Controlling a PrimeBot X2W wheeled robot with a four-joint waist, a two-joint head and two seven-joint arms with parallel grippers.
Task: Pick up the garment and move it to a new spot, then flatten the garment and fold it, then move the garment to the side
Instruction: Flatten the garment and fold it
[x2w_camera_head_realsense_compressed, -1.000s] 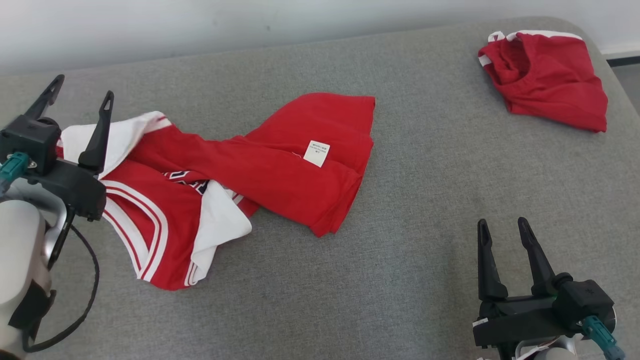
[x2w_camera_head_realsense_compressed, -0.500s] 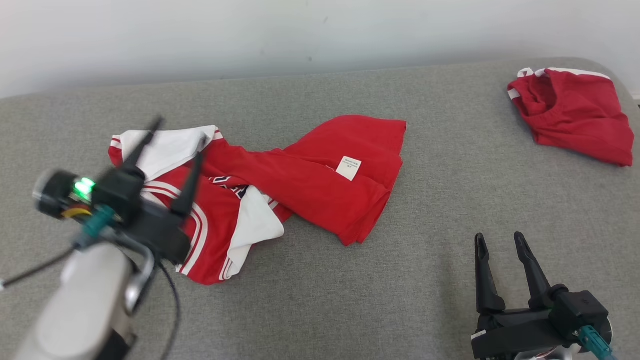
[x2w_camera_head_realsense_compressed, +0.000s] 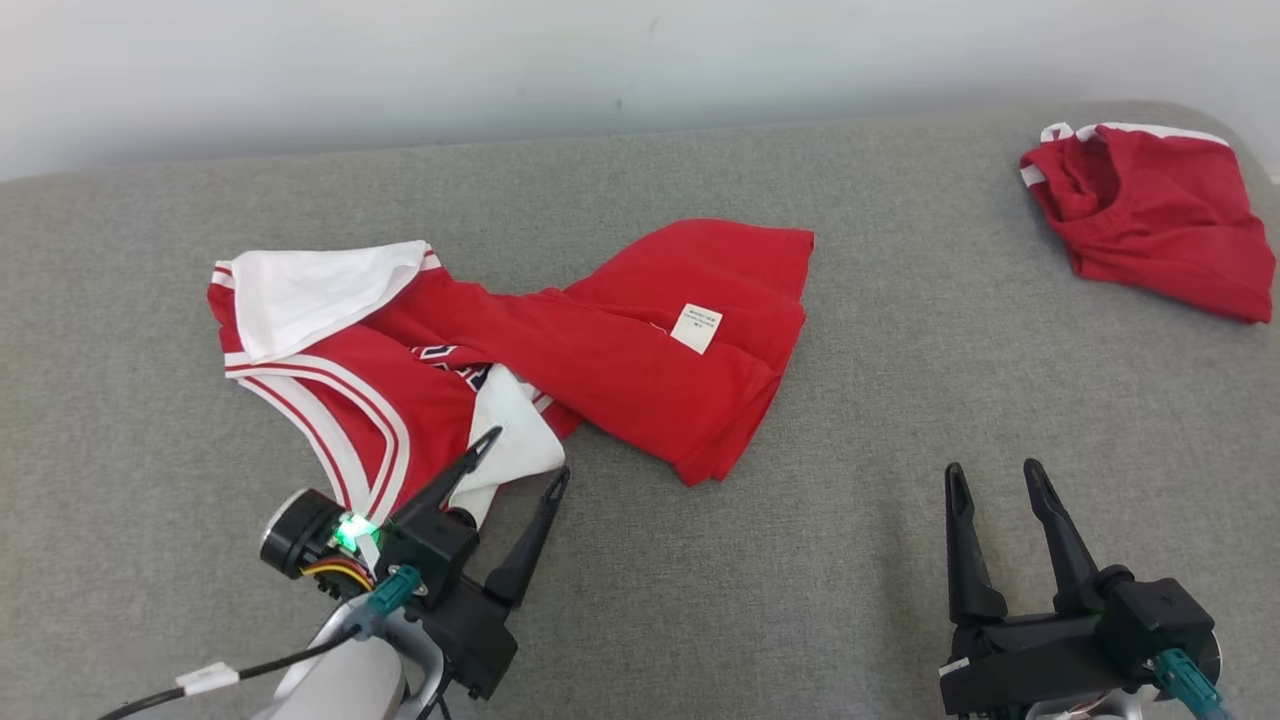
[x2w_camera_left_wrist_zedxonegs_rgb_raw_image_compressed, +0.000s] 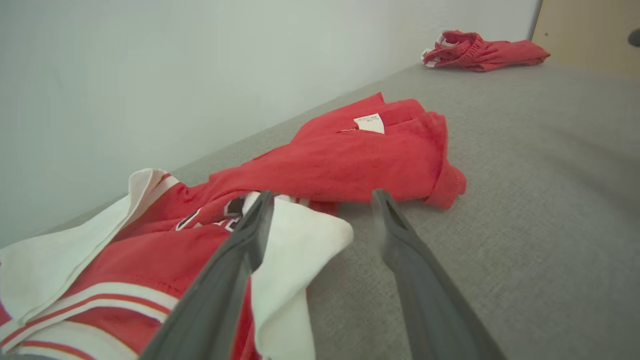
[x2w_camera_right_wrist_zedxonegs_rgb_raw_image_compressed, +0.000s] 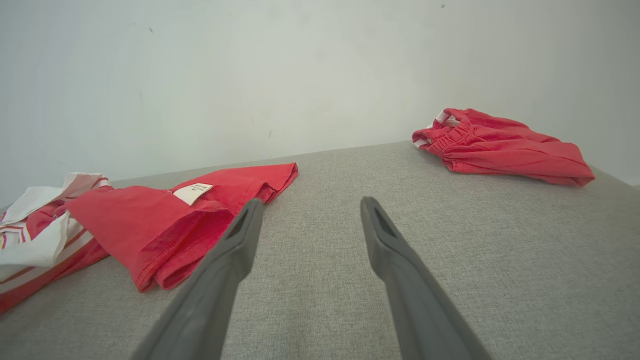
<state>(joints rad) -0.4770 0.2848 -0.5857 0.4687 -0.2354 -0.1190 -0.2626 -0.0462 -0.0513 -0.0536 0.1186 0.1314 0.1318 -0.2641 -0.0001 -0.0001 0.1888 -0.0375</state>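
The garment (x2w_camera_head_realsense_compressed: 600, 350), a red jersey with white trim and a white label, lies crumpled on the grey surface at centre left. My left gripper (x2w_camera_head_realsense_compressed: 525, 456) is open at the garment's near edge, its fingertips beside the white flap (x2w_camera_head_realsense_compressed: 510, 440). In the left wrist view the left gripper (x2w_camera_left_wrist_zedxonegs_rgb_raw_image_compressed: 322, 195) has that white flap (x2w_camera_left_wrist_zedxonegs_rgb_raw_image_compressed: 295, 250) against its left finger, and the red garment (x2w_camera_left_wrist_zedxonegs_rgb_raw_image_compressed: 350, 160) lies just beyond. My right gripper (x2w_camera_head_realsense_compressed: 993, 468) stands open over bare fabric at the lower right, apart from the garment. From the right wrist, the right gripper (x2w_camera_right_wrist_zedxonegs_rgb_raw_image_compressed: 311, 202) has the garment (x2w_camera_right_wrist_zedxonegs_rgb_raw_image_compressed: 165, 220) to its left.
A second red piece of clothing (x2w_camera_head_realsense_compressed: 1150, 230) lies bunched at the far right corner, also the red bundle (x2w_camera_right_wrist_zedxonegs_rgb_raw_image_compressed: 500, 147) in the right wrist view. The grey padded surface (x2w_camera_head_realsense_compressed: 800, 580) ends at a white wall (x2w_camera_head_realsense_compressed: 600, 60). A tan panel (x2w_camera_left_wrist_zedxonegs_rgb_raw_image_compressed: 590, 30) stands past the far corner.
The head camera has shifted. My left arm has swung from the garment's far-left end down to its near edge by the white flap. The right gripper and the garment have stayed put.
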